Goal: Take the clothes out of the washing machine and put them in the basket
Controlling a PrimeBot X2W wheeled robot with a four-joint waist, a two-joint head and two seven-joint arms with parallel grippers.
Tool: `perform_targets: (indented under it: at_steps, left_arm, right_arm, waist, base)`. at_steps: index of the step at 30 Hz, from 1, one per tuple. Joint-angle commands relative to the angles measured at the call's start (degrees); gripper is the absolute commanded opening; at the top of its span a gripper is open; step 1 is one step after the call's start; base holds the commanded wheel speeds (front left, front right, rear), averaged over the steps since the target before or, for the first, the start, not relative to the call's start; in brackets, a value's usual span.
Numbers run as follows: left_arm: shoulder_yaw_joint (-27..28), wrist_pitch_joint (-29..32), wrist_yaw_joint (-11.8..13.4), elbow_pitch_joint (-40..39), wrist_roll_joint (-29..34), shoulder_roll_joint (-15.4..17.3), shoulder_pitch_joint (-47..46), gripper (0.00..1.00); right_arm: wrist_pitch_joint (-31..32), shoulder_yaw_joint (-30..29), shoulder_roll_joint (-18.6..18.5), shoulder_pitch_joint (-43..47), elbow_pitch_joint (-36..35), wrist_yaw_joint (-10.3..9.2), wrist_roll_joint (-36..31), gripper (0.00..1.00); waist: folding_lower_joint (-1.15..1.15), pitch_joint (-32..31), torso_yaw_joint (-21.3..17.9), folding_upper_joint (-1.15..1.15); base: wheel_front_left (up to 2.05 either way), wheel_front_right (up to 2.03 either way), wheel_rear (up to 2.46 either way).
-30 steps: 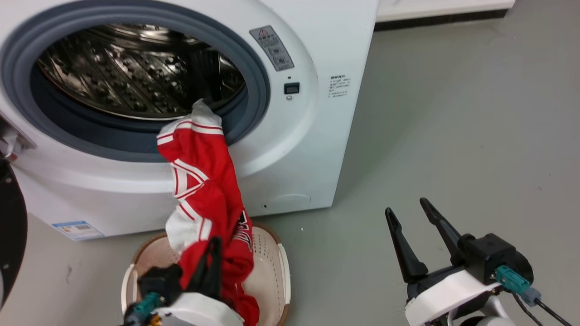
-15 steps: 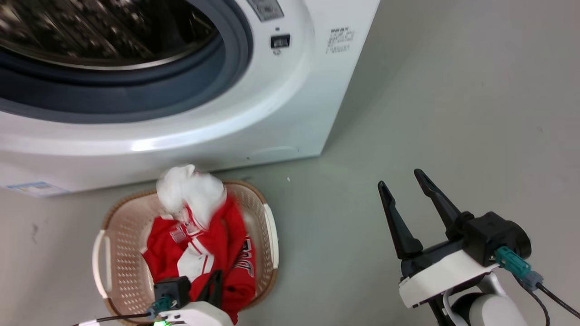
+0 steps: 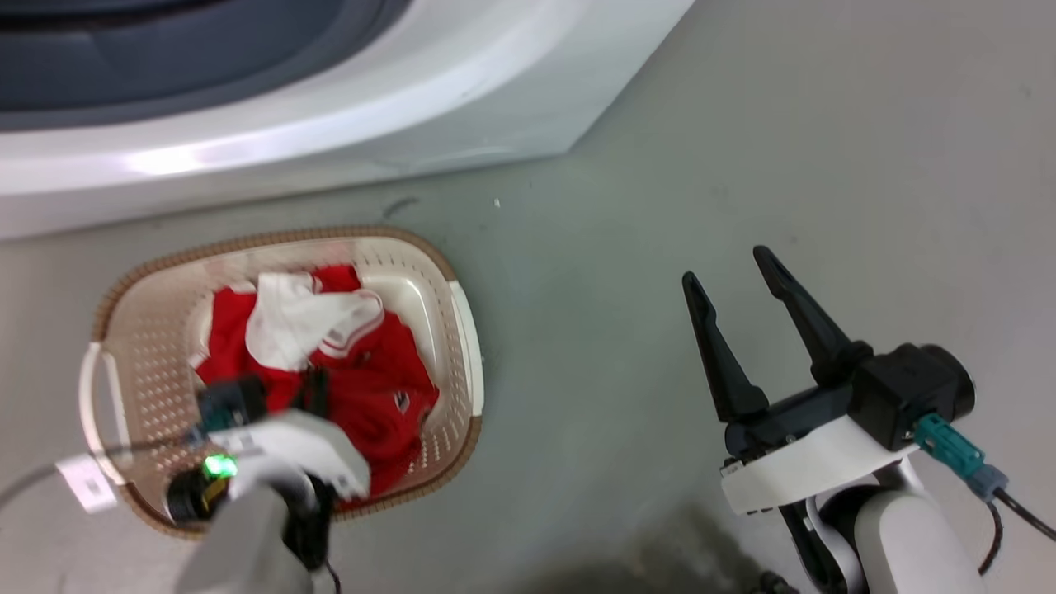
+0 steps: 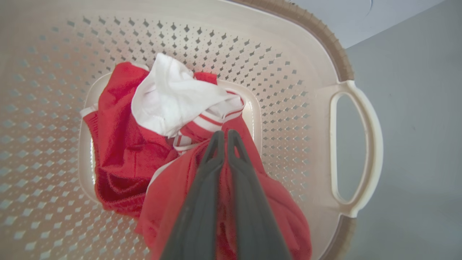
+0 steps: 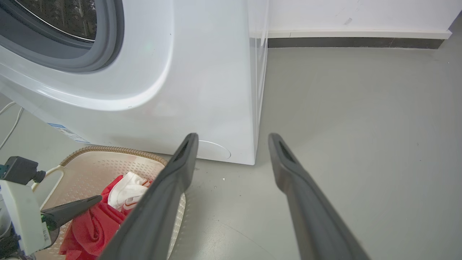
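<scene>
The basket (image 3: 459, 330) stands on the floor (image 3: 784, 124) at 8 o'clock in the head view; the washer (image 3: 429, 115) runs across the top from 10 to 12 o'clock, white front and grey ring showing; a strip of bare floor lies between the 2.

The clothes (image 3: 375, 388) lie inside the basket, on its bottom; they form a red heap with a white piece on top toward 12 o'clock, and red-and-white striped trim sits just beside that piece.

The left gripper (image 4: 223, 136) reaches into the basket from 6 o'clock; in its wrist view the jaws are pressed almost together with red cloth pinched between them; more red cloth bunches on both sides of the fingers, and the tips point toward the striped trim. A handle slot (image 4: 361, 151) of the basket shows at 3 o'clock in that view.

The right gripper (image 3: 722, 266) hangs at 4 o'clock in the head view, over bare floor and well apart from the basket; its jaws are spread wide with nothing between them. In its wrist view the washer's lower corner lies near the centre, the steel drum (image 5: 72, 18) at 10 o'clock, and the basket with the clothes at 8 o'clock; a dark skirting (image 5: 353, 42) runs along the wall at 1 o'clock.
</scene>
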Motion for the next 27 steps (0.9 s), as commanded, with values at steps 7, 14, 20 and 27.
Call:
perform_targets:
  at_steps: [7,14,20,27]
  left_arm:
    - [2.93,-0.28,0.88,6.50,2.18,3.09,-9.70,0.00]
    - [4.66,-0.29,1.64,12.70,2.40,4.53,-12.63,0.13]
    - [6.39,-0.29,1.19,13.30,2.38,3.57,-9.91,1.00]
    - [8.28,-0.30,0.18,10.21,2.98,1.34,-5.31,1.00]
  right_arm:
    - [-1.03,1.50,0.13,-3.47,-0.59,-0.04,-0.40,1.00]
    - [-1.77,2.32,0.13,-3.75,0.26,-0.04,0.50,1.00]
    - [-2.70,2.03,0.12,-3.94,2.65,-0.04,0.65,1.00]
    - [-2.74,1.14,0.11,-2.60,5.37,-0.04,0.27,1.00]
  waist:
    - [-0.01,8.76,-2.68,0.00]
    - [-0.01,10.07,-4.74,0.00]
    - [-0.01,5.51,-3.87,0.00]
    - [-0.01,-4.30,-1.13,0.00]
  base:
    - [0.00,0.00,0.00]
    - [0.00,0.00,0.00]
    - [0.00,0.00,0.00]
    - [0.00,0.00,0.00]
